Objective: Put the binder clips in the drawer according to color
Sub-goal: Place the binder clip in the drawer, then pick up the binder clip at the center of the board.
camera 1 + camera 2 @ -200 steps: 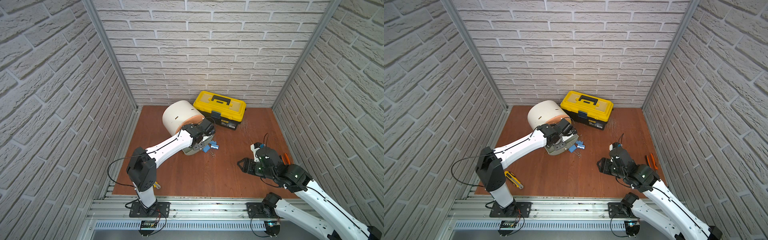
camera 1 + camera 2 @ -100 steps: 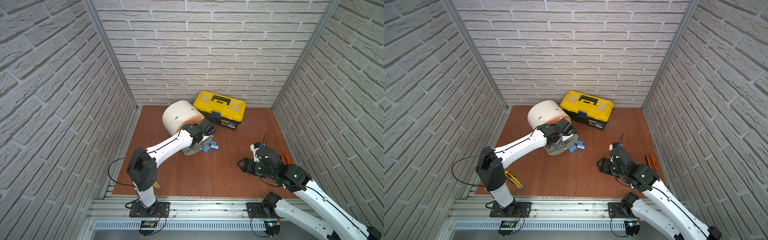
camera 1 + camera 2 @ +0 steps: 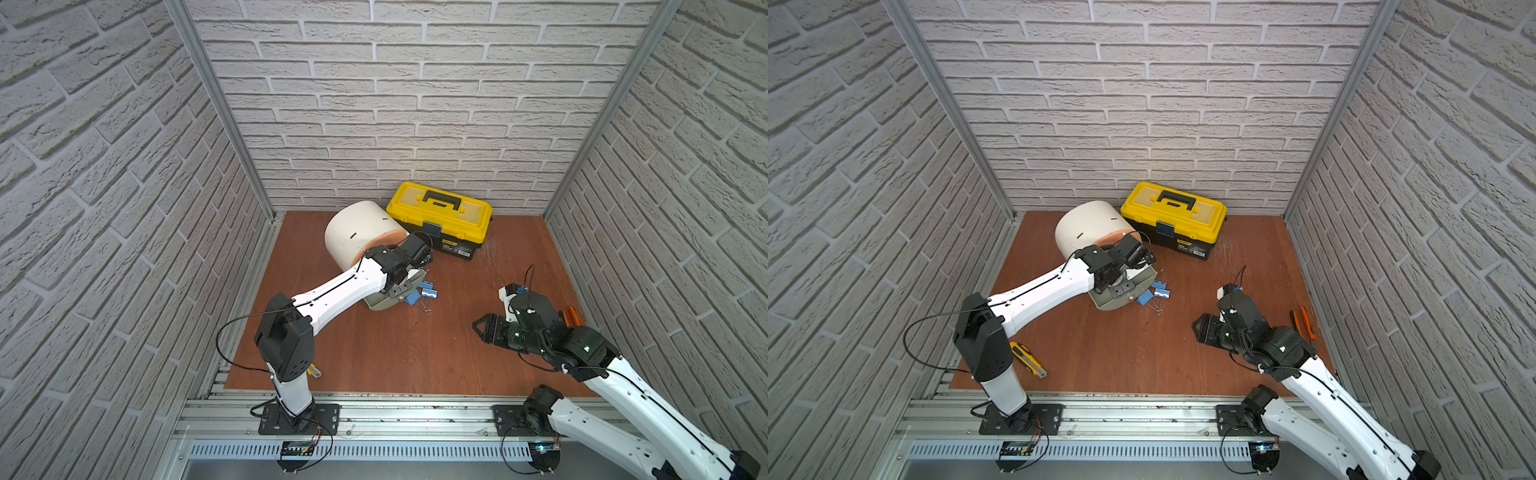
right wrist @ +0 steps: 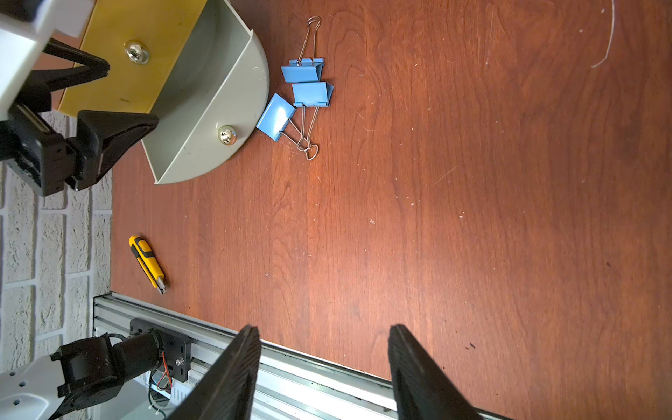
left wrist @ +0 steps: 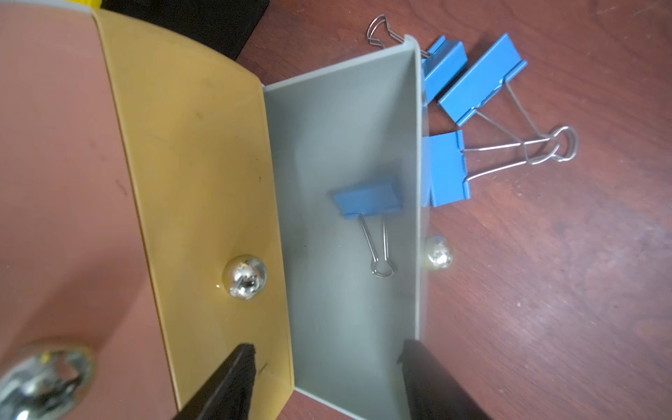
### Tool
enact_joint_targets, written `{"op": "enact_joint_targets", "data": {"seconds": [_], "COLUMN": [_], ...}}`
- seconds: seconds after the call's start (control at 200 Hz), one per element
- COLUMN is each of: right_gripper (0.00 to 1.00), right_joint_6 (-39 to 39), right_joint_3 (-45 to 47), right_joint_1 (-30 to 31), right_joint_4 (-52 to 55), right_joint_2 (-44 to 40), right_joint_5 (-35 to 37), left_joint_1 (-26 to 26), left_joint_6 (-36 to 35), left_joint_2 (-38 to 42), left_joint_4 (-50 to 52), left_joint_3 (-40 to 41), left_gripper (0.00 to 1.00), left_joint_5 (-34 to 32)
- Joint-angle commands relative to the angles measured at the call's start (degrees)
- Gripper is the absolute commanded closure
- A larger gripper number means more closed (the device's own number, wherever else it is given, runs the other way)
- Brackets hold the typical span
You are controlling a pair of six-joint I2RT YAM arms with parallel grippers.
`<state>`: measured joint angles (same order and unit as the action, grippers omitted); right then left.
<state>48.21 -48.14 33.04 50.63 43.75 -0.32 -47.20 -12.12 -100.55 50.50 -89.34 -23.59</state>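
The drawer [image 3: 357,232] is a white drum cabinet with peach [image 5: 54,145], yellow [image 5: 196,163] and grey fronts. Its grey bottom tray [image 5: 327,127] is pulled out. One blue binder clip [image 5: 367,198] lies loose inside that tray. My left gripper [image 5: 327,349] hangs open just above the tray, holding nothing. Three more blue binder clips [image 4: 307,92] lie on the floor against the tray's curved front, also seen in both top views [image 3: 424,291] [image 3: 1156,291]. My right gripper [image 4: 323,329] is open and empty, well off to the right of the clips [image 3: 478,328].
A yellow-black toolbox [image 3: 440,220] stands behind the cabinet at the back wall. A yellow utility knife [image 3: 1027,359] lies near the left arm's base. Orange-handled pliers [image 3: 1304,322] lie by the right wall. An aluminium rail [image 3: 374,411] bounds the floor's front edge.
My left gripper's jaws have opened above the grey tray, and the blue clip now lies free inside it. Neither arm has shifted noticeably.
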Motion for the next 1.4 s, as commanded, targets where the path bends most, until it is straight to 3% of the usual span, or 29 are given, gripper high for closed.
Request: {"op": "enact_joint_targets", "data": {"seconds": [0.0, 0.31, 0.585, 0.995, 1.175, 1.395], "right_gripper": [0.42, 0.44, 0.47, 0.44, 0.41, 0.37], "right_joint_6": [-1.68, -5.13, -9.00, -12.98, -11.83, -10.53], "right_joint_3": [0.86, -2.31, -8.71, -14.61, -14.44, -14.09], "right_joint_1": [-0.43, -0.52, -0.66, -0.51, -0.37, 0.05], "right_joint_4": [-4.47, -11.28, -13.45, -20.47, -25.64, -30.48], "right_joint_2": [1.98, 13.66, 28.28, 42.30, 47.34, 51.95], "right_joint_5": [-0.39, -1.24, 0.11, 4.42, 4.40, 6.94], "left_joint_1": [-2.84, -6.65, -5.09, 9.89, 15.94, 19.15], "left_joint_6": [3.87, 20.53, 39.11, 60.29, 63.51, 63.89], "left_joint_2": [1.73, 9.14, 21.55, 43.54, 50.52, 53.53], "left_joint_4": [0.53, 1.20, -1.35, -3.65, -3.31, -1.82], "left_joint_3": [-1.60, 1.31, 10.31, 27.81, 33.35, 34.69], "left_gripper": [0.32, 0.33, 0.31, 0.27, 0.27, 0.26], "left_joint_5": [-0.40, 4.21, 11.12, 22.72, 26.73, 28.56]}}
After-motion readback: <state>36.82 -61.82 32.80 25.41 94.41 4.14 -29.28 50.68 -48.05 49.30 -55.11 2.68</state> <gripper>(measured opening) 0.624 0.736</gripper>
